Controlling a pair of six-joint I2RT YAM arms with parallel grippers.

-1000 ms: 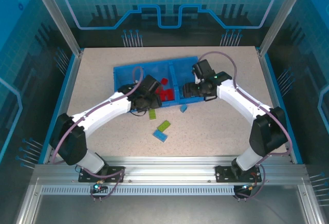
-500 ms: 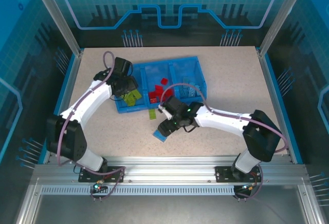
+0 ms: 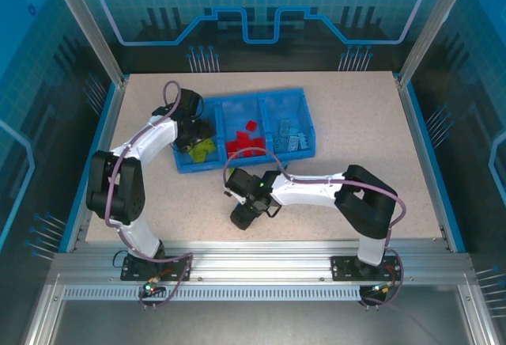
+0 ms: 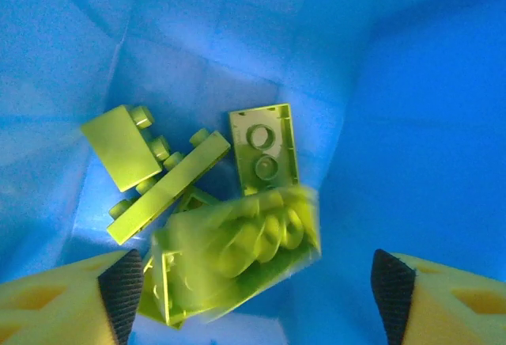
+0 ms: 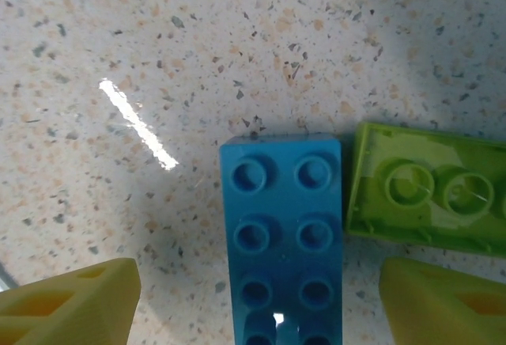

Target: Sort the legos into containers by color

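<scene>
Blue brick (image 5: 281, 242) lies studs-up on the table (image 5: 118, 44), a lime brick (image 5: 427, 195) just beside its long edge. The right gripper (image 5: 257, 282) straddles the blue one, jaws wide, no contact. Lime bricks (image 4: 126, 151) sit piled in the leftmost compartment (image 4: 237, 28) of the tray (image 3: 261, 93). The left gripper (image 4: 253, 282) hangs over them, jaws wide, a blurred lime piece (image 4: 237, 254) between, untouched.

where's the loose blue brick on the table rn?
Right wrist view: the blue brick lies studs-up on the speckled table, centred between the open right pincer's fingers, a lime brick close beside it at picture right.
</scene>
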